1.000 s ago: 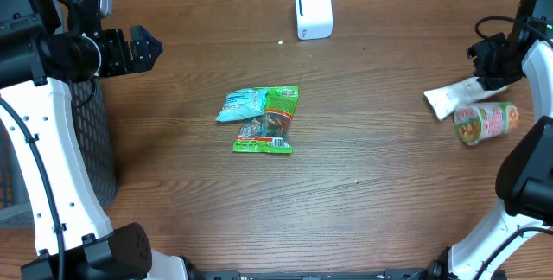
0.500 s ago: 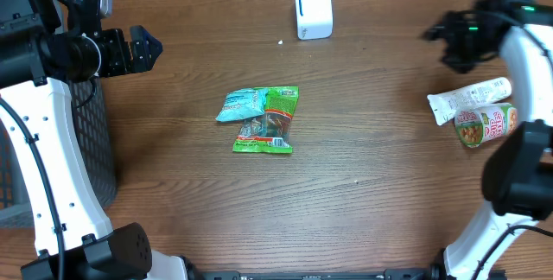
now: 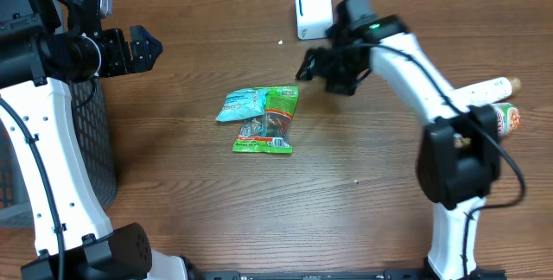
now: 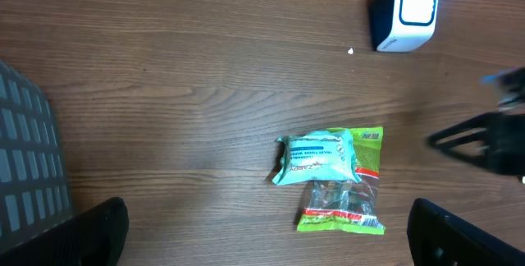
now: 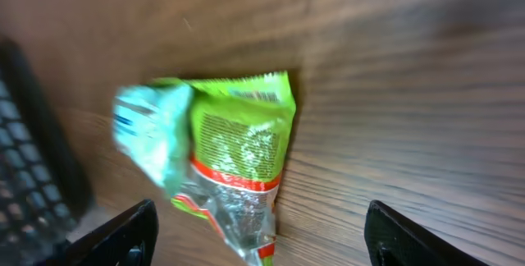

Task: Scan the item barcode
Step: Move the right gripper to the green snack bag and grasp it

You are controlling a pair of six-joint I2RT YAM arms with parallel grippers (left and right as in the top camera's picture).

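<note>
Two packets lie on the table: a green snack bag with a teal pouch overlapping its corner. Empty, the right gripper hovers just beside them, fingers spread wide. Also wide and empty, the left gripper is well away by the black basket.

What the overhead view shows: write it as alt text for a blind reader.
The right claw hangs open over a wooden table, just right of a green snack packet overlapped by a teal packet. A white scanner stands at the back edge; the left claw is open at far left.
</note>
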